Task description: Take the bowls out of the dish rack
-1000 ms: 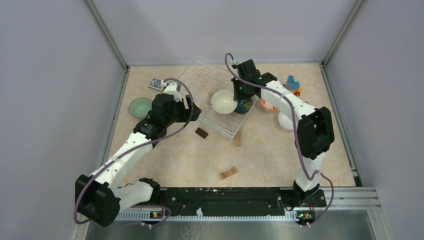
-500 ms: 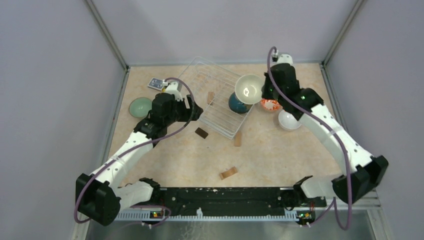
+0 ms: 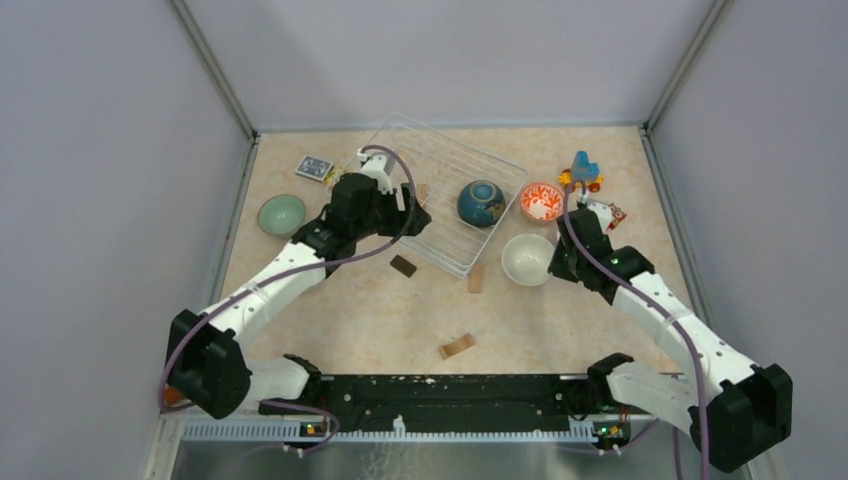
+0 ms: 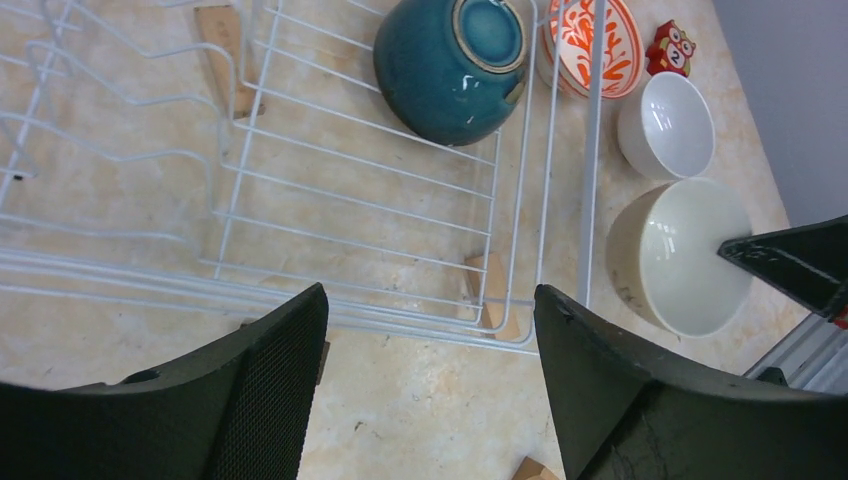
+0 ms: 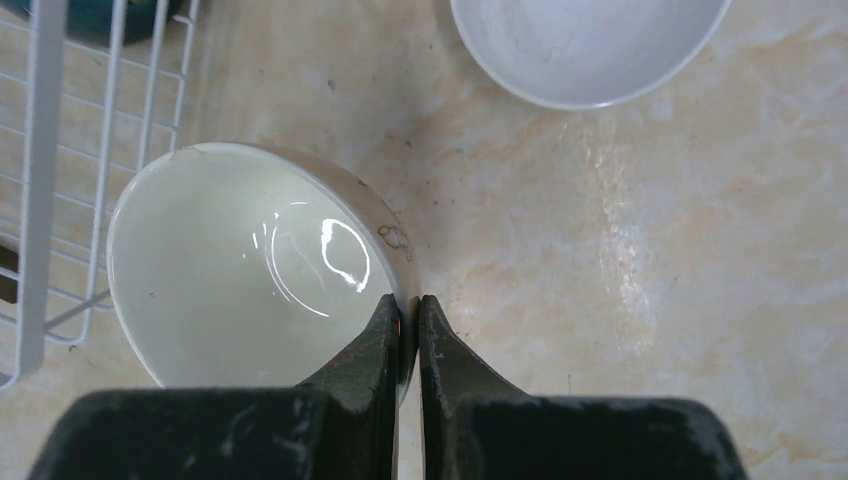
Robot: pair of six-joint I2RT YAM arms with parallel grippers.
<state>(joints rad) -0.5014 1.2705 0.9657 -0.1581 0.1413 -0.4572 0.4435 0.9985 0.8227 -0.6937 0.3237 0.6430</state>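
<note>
The white wire dish rack [image 3: 430,160] holds one dark teal bowl [image 3: 481,202], upside down near its right end; both show in the left wrist view, rack [image 4: 592,150] and bowl [image 4: 450,70]. My right gripper [image 3: 555,262] is shut on the rim of the beige bowl [image 3: 527,259], low over the table right of the rack, as the right wrist view shows [image 5: 407,305]. The orange-red patterned bowl [image 3: 541,201] and a white bowl [image 5: 590,40] sit on the table nearby. The pale green bowl [image 3: 281,213] sits at the far left. My left gripper [image 3: 415,215] is open and empty at the rack's near edge.
Wooden blocks lie near the rack: a dark one [image 3: 403,265], one by the rack's corner [image 3: 475,278], one toward the front [image 3: 457,346]. A toy train [image 3: 585,170] and a red owl figure [image 4: 671,48] stand at the back right. A card [image 3: 314,166] lies at the back left.
My right arm lifted the beige bowl out of the rack, swung it right and lowered it toward the table beside the rack. My left gripper moved right, toward the rack's near edge.
</note>
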